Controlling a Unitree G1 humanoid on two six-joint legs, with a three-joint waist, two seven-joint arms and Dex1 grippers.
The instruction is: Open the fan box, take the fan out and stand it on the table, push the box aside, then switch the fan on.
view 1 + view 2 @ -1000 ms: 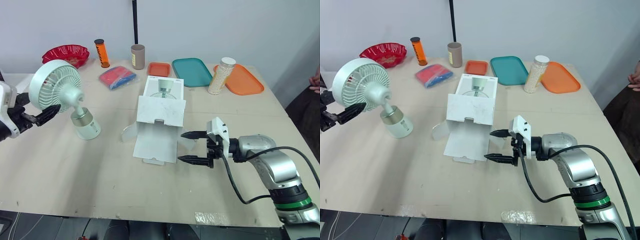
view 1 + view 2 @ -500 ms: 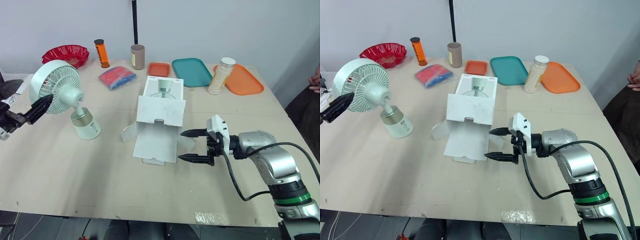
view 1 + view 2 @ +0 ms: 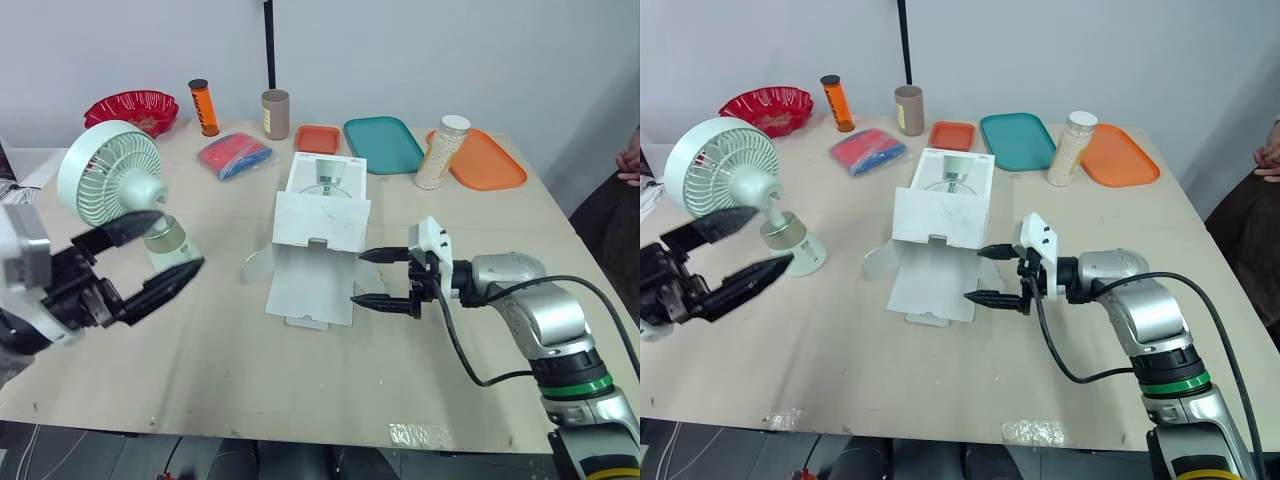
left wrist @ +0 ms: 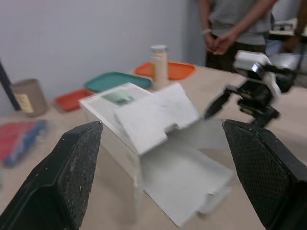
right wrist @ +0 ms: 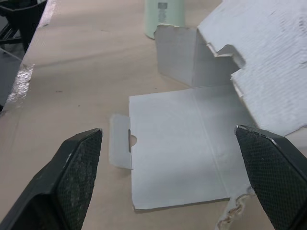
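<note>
Left hand (image 3: 183, 238) has swung in from the far left edge and now hangs well above the table in front of the fan (image 3: 108, 172). Its fingers are spread really wide and it's got hold of nothing. From the head view they frame the fan's base, but the wrist view has the box between them, so it's not around the fan. Right hand (image 3: 358, 277) has crept a bit closer to the box (image 3: 322, 215). It's wide open and empty, with the fingertips just at the right edge of the flap (image 3: 310, 285). Fan and box haven't budged.

Fan is out of the box and standing upright on the left part of the worktop (image 3: 200, 360), head tilted up a bit. Box sits mid-worktop with its lid lifted and the long flap lying flat toward the robot. Can't see into it from these angles.

Along the back:
- a jar (image 3: 441, 150) of whitish grains stands on the left edge of the orange tray (image 3: 495, 165)
- a teal tray (image 3: 385, 143) is next to it
- a small orange tray (image 3: 318, 138)
- a brown cup (image 3: 275, 113)
- an orange tube (image 3: 203, 106)
- a red bowl (image 3: 130, 108) in the left corner

Can't tell what's in the cup or bowl. A red and blue pack (image 3: 235, 154) lies between the fan and the box's far end.
</note>
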